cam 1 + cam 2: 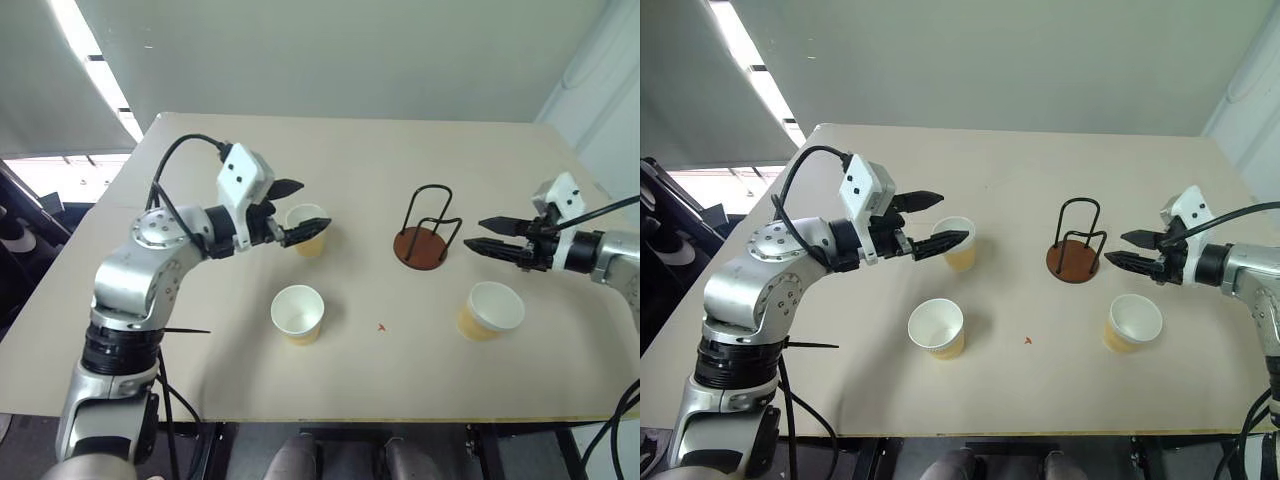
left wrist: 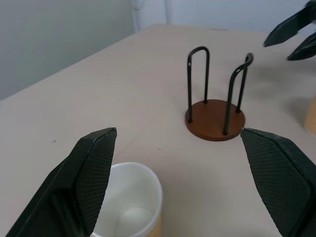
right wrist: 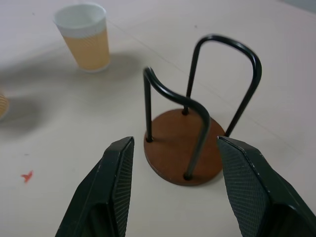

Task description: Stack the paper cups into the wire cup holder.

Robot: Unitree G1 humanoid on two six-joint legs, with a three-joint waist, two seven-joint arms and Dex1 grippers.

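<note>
While both fingers pairs gape | left gripper flanks far cup | right gripper beside holder

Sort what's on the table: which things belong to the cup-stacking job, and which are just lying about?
Job: three paper cups, far left, near left, near right; wire cup holder, holding no cup.
Lying about: small red speck on the table.
</note>
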